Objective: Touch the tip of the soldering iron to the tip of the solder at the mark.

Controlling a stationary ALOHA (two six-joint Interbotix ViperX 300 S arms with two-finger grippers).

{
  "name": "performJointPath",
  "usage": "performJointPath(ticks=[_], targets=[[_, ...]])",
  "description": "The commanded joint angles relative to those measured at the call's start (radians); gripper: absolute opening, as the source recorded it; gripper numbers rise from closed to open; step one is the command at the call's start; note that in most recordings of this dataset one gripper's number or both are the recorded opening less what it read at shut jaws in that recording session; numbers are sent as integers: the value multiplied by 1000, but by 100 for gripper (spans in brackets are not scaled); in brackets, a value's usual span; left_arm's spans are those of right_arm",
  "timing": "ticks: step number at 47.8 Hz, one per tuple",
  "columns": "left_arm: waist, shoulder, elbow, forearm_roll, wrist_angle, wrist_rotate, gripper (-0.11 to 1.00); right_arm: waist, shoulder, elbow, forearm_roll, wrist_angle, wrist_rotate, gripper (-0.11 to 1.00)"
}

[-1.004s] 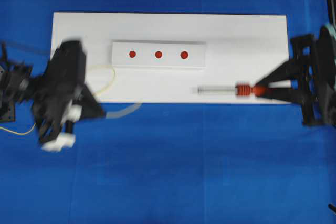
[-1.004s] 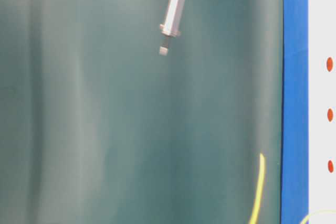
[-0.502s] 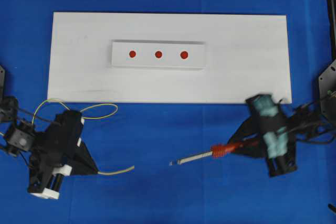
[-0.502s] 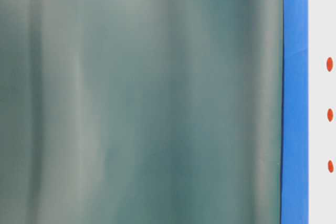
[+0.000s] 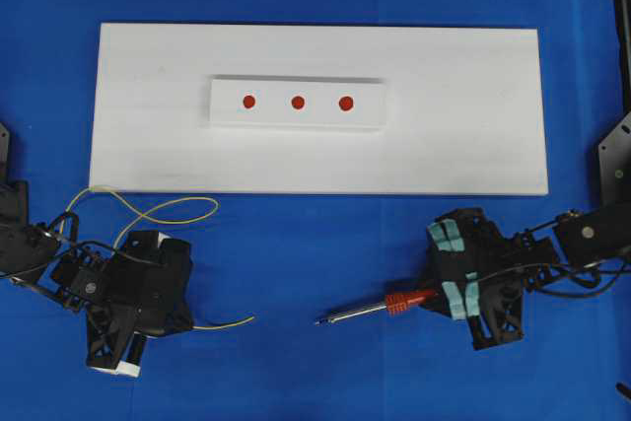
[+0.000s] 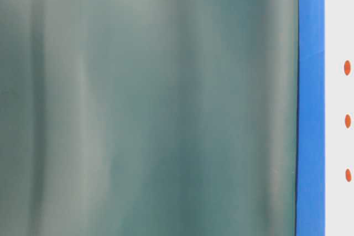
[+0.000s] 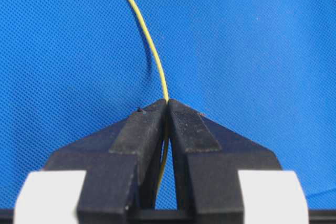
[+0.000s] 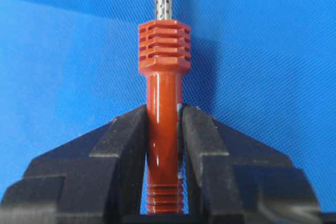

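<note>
The soldering iron (image 5: 402,300) has a red ribbed handle and a slim silver shaft, its point aimed left over the blue cloth. My right gripper (image 5: 434,295) is shut on the handle (image 8: 164,45), which sits between the right gripper's (image 8: 164,111) jaws. My left gripper (image 5: 189,322) is shut on the thin yellow solder (image 5: 227,322), whose free end points right toward the iron with a gap between the two tips. In the left wrist view the solder (image 7: 149,40) curves up out of the closed left gripper (image 7: 168,102). Three red marks (image 5: 298,103) sit on a raised white block, far from both tips.
A long white board (image 5: 473,145) lies across the back of the blue cloth and carries the block. More solder loops (image 5: 168,206) trail behind the left arm. The table-level view shows only a blurred grey-green field, a blue strip and the marks (image 6: 347,120).
Both arms have drawn back from the white board to the near side of the cloth, carrying the iron and the solder. Iron shaft and solder have left the table-level view.
</note>
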Motion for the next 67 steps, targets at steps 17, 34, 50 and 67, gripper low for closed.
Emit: performJointPath(ticks=[17,34,50,67], targets=[[-2,-32,-29,-2,55,0,83,51,11,-37,77,-25,6,41],[21,-241,-74,0,333,37,78,15,-235,-74,15,181,-31,81],[149,-463,-63,0,411,207,77,-150,-571,-94,-181,422,-34,81],[360,-813,55,2,434,388,77,-328,-931,-28,-284,532,-34,80]])
